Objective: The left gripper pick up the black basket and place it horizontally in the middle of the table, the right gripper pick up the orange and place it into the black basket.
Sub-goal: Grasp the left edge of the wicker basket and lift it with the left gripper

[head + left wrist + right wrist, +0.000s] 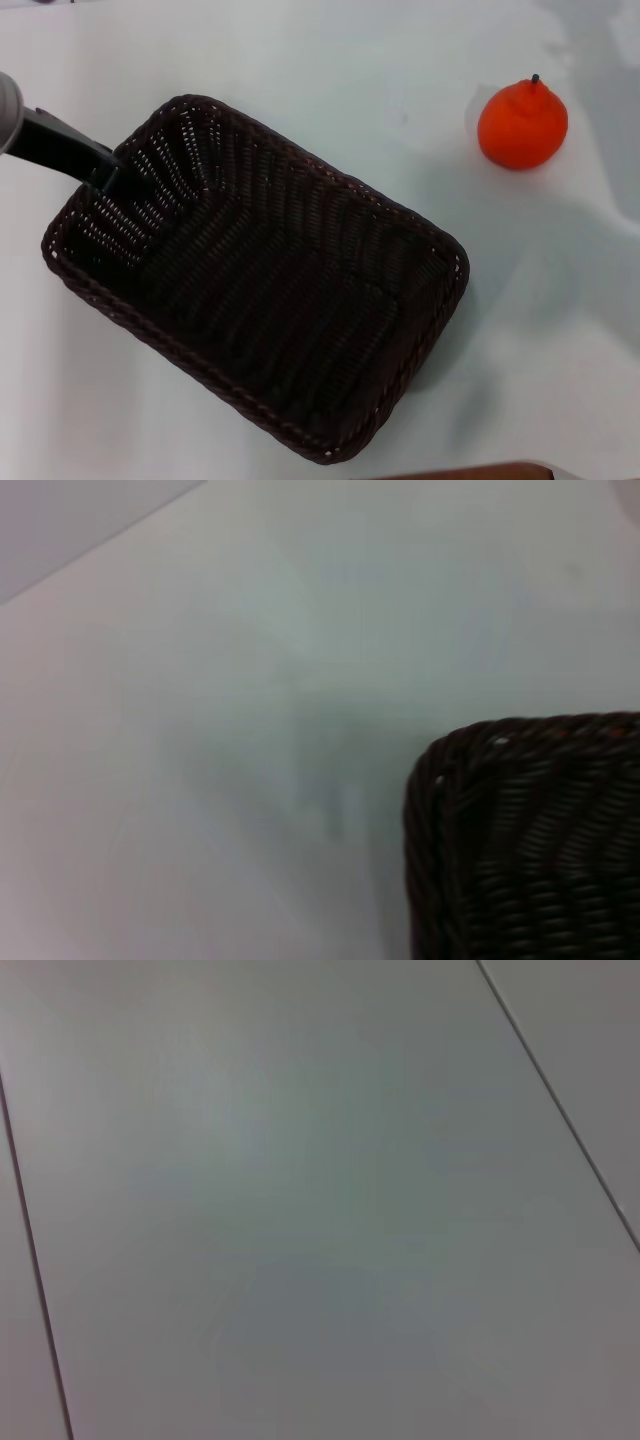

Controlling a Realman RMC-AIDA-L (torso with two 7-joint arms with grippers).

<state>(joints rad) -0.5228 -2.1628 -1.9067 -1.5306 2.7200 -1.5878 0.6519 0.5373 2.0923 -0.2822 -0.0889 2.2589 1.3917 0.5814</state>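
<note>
1. Basket: the black basket [260,290] lies at a slant on the table [320,60], open side up.
2. The left gripper [105,172] sits at its far-left rim; finger state cannot be told, possibly gripping.
3. The orange [522,124] rests upright, well apart at far right.
4. Right gripper unseen.

The basket [270,290] lies on the bench [320,60], turned at a slant, one end toward the far left and the other toward the near right. The orange [522,125] stands on the bench to the basket's far right, well apart from it, stem up. The left gripper [105,175] reaches in from the left edge and meets the basket's far-left rim. Nothing lies in the basket.
</note>
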